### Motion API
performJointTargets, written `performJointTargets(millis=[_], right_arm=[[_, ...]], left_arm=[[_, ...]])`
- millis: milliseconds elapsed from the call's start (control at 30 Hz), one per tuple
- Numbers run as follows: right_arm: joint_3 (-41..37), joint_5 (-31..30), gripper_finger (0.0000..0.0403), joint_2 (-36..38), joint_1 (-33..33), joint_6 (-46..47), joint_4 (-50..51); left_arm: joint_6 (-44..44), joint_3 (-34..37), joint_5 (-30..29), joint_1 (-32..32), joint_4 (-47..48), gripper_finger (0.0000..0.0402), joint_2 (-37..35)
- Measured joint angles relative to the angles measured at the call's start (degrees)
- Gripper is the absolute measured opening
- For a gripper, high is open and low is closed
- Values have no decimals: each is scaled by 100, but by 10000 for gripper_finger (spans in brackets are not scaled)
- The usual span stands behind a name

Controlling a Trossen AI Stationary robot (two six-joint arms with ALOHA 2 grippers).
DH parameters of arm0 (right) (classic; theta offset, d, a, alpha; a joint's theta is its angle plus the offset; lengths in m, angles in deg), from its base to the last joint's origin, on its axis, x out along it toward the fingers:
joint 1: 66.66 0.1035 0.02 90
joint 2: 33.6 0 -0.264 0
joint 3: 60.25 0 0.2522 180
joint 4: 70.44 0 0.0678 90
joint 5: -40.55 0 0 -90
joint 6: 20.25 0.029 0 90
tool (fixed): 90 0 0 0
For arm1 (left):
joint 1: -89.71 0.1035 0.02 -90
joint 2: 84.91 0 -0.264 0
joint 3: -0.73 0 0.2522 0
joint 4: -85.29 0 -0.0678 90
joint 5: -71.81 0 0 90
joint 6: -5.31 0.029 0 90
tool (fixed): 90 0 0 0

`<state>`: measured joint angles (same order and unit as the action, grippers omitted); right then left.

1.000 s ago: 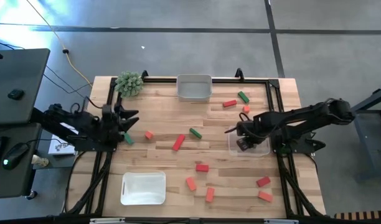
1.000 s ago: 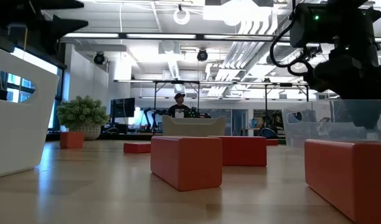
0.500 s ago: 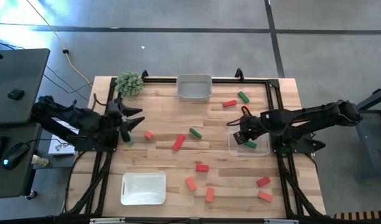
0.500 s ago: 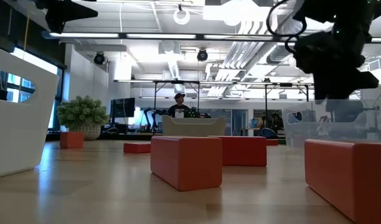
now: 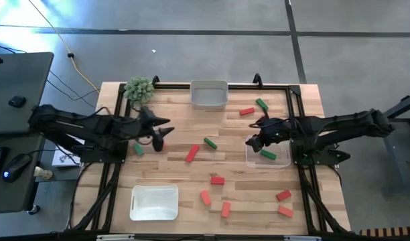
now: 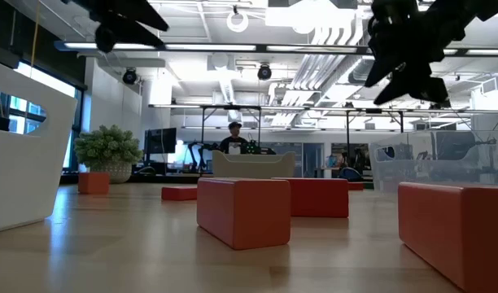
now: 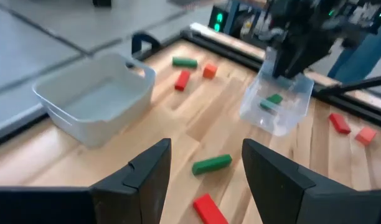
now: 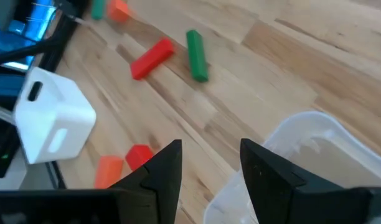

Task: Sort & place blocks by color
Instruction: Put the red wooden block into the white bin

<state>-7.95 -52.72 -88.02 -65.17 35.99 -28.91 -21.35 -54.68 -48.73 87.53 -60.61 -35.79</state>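
Spiky green plant ball [image 5: 139, 89] at the table [image 5: 191, 181] corner, near grey tray [image 5: 209, 94].

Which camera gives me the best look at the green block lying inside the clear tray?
The left wrist view: the green block shows plainly through the wall of the clear tray, below the right gripper. The high view shows it small. The low view shows only the tray's wall. The right wrist view shows only the tray's rim.

Apart from a green lit digit on a small display behind the table, no legible text, label, brand, number or sign appears in any view: none on the blocks, trays, arms, tabletop, or the room behind.
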Motion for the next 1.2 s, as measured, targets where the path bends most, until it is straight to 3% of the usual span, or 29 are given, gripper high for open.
performJointTargets(millis=[233, 533, 833, 1200], right_arm=[[0, 2, 151, 106, 0, -125, 27], [0, 13, 151, 106, 0, -424, 37], [0, 24, 151, 106, 0, -532, 43], [0, 22, 151, 106, 0, -544, 122]], left_arm=[[-861, -143, 582, 440, 10, 186, 881], [-1623, -592, 1058, 480, 1, 186, 1940], [-2285, -1052, 1255, 450, 148, 186, 2824], [-3047, -1298, 1087, 230, 231, 186, 3688]])
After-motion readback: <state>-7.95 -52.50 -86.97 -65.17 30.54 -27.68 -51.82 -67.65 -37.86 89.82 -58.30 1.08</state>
